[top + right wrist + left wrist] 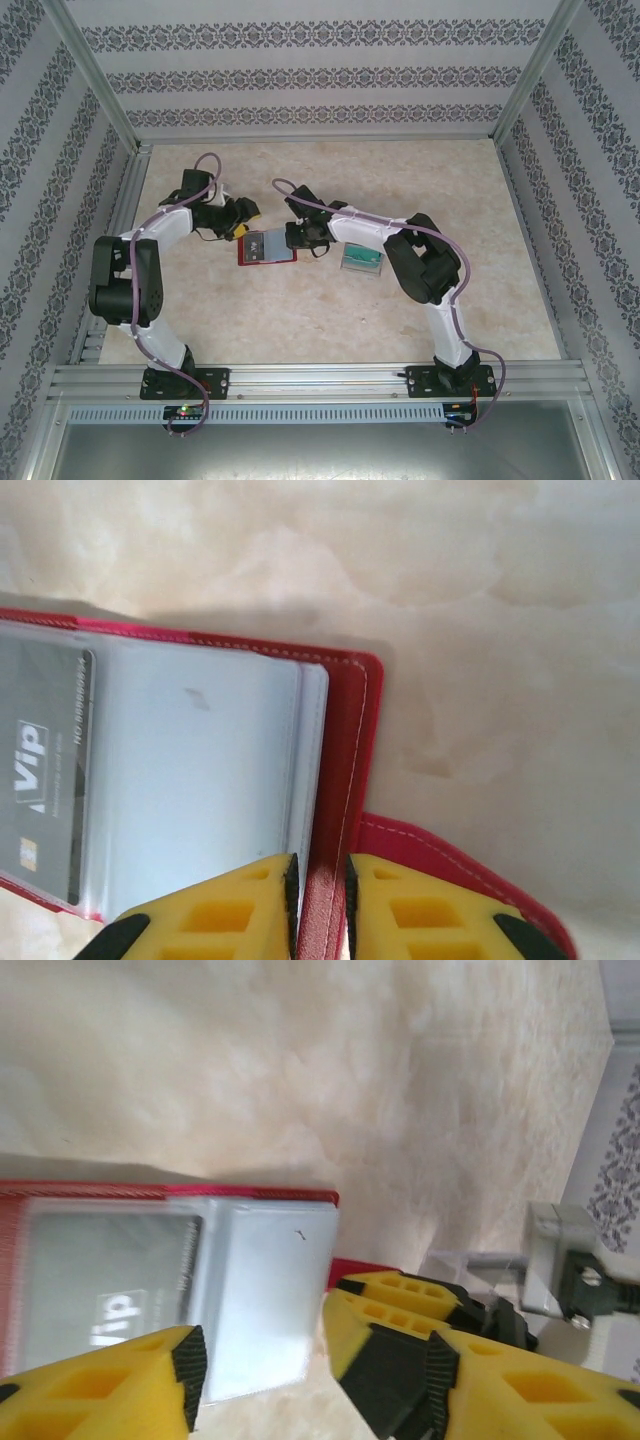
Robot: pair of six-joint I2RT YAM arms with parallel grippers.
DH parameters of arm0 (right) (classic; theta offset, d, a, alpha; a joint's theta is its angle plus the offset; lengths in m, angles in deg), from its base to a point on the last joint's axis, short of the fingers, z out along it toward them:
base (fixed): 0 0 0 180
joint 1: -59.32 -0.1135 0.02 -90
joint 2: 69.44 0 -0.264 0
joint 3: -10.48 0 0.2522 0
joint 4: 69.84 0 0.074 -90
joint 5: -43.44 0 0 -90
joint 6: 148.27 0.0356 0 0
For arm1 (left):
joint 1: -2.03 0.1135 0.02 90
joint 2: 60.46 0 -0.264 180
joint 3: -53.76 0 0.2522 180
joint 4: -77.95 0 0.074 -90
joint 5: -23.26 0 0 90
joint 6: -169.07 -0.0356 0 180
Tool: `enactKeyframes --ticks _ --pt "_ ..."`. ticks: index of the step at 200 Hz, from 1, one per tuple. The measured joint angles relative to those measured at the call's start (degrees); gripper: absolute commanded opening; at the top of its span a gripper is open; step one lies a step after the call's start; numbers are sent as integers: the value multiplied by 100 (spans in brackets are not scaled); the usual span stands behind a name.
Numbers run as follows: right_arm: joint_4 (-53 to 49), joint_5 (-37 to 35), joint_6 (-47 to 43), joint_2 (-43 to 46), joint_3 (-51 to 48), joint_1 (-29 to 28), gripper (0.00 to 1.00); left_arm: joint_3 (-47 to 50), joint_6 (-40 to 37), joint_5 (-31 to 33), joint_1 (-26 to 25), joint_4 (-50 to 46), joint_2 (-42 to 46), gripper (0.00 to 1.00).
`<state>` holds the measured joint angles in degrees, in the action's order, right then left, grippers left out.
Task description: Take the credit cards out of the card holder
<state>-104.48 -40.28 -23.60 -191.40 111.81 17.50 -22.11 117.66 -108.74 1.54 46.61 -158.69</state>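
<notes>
Wallet [262, 250] lies open on the table [330, 330] in the top view, left gripper [243, 232] at its left edge and right gripper [297, 240] at its right. A teal card [362, 260] rests further right. Left wrist: the fingers are spread apart, with the edge of an empty clear pocket [265, 1280] between them and a grey card [100, 1270] in the next pocket. Right wrist: the fingers are slightly open over the wallet's red edge.
</notes>
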Motion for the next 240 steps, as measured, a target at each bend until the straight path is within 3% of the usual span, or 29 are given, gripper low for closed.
enactKeyframes --ticks 97,136,240 --pt "236 -9 151 310 20 -7 24 326 -111 223 149 -262 -55 50" --pt "452 363 286 269 186 -111 22 326 -170 295 149 -313 -208 41" --pt "935 1427 942 -514 363 -195 19 328 -240 439 149 -472 -444 37"
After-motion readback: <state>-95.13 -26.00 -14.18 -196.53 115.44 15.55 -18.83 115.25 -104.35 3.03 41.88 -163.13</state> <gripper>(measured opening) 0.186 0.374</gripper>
